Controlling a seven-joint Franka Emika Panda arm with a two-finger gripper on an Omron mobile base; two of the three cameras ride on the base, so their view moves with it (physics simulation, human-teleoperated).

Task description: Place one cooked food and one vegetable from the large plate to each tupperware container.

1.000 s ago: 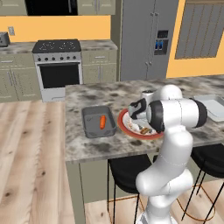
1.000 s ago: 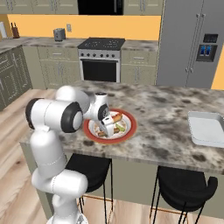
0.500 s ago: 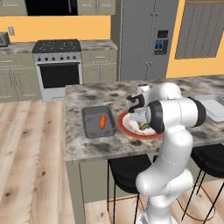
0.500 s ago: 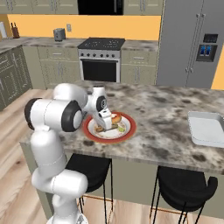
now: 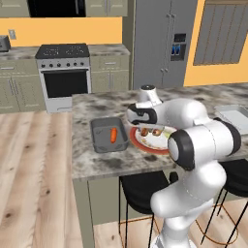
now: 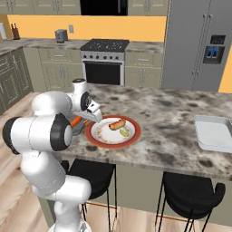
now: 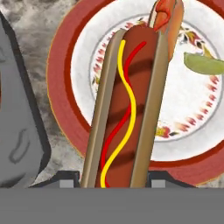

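Note:
My gripper is shut on a hot dog with red and yellow sauce lines, held just above the left part of the large red-rimmed plate. A second hot dog and a green vegetable piece lie on that plate. In the left base view the gripper hangs over the plate's left rim, next to the dark grey tub, which holds a carrot. The pale tub sits far to the right on the counter.
The dark tub's wall is close to the left of the held hot dog. Black stools stand under the counter's front edge. A stove and a fridge stand at the back wall.
The hand has moved left from over the plate's middle to its left rim, toward the dark tub, carrying the hot dog.

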